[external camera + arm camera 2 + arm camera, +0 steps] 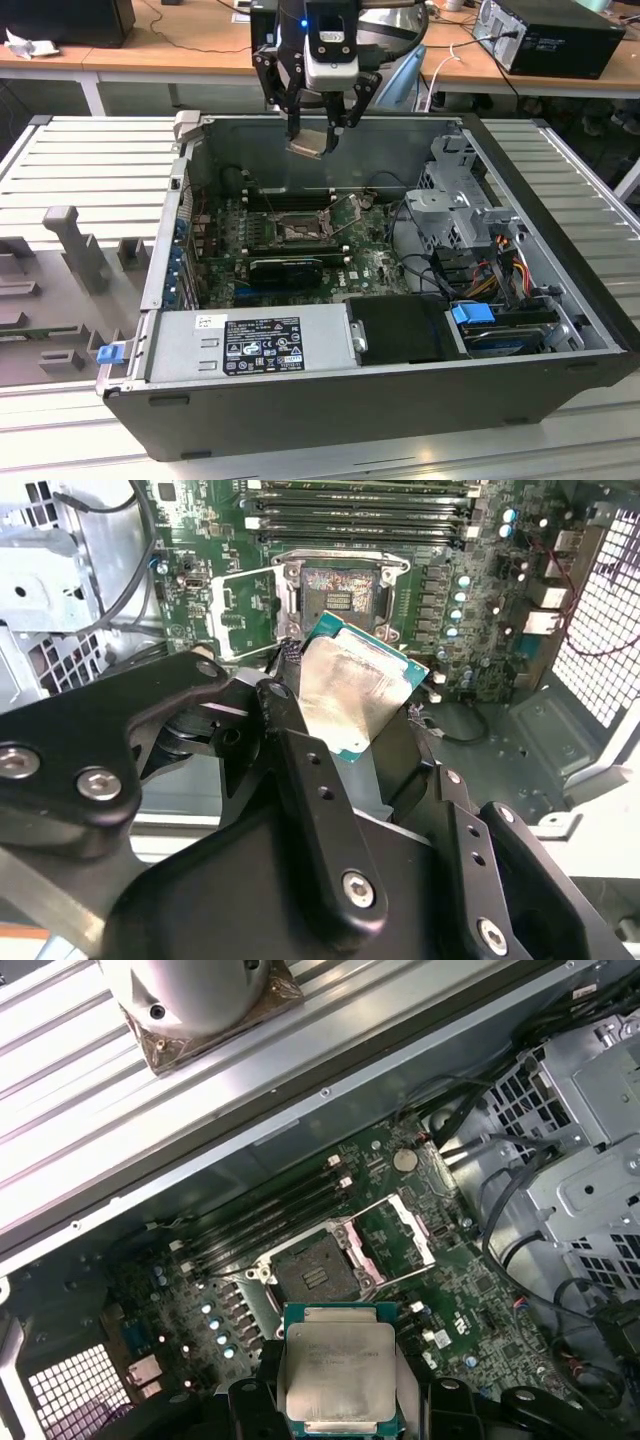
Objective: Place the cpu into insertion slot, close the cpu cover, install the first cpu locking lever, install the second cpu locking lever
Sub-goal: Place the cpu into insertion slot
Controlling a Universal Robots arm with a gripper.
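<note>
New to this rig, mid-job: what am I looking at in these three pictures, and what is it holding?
It is one robot arm whose black gripper hangs over an open dark-grey computer case lying on a ribbed metal table. The exterior view looks on from outside; both wrist views ride on the arm and look down past it. The gripper is shut on the small flat silver square cpu, held in the air above the green circuit board. Below it the dark-framed square insertion slot lies bare, with the thin silver cpu cover swung open beside it.
</note>
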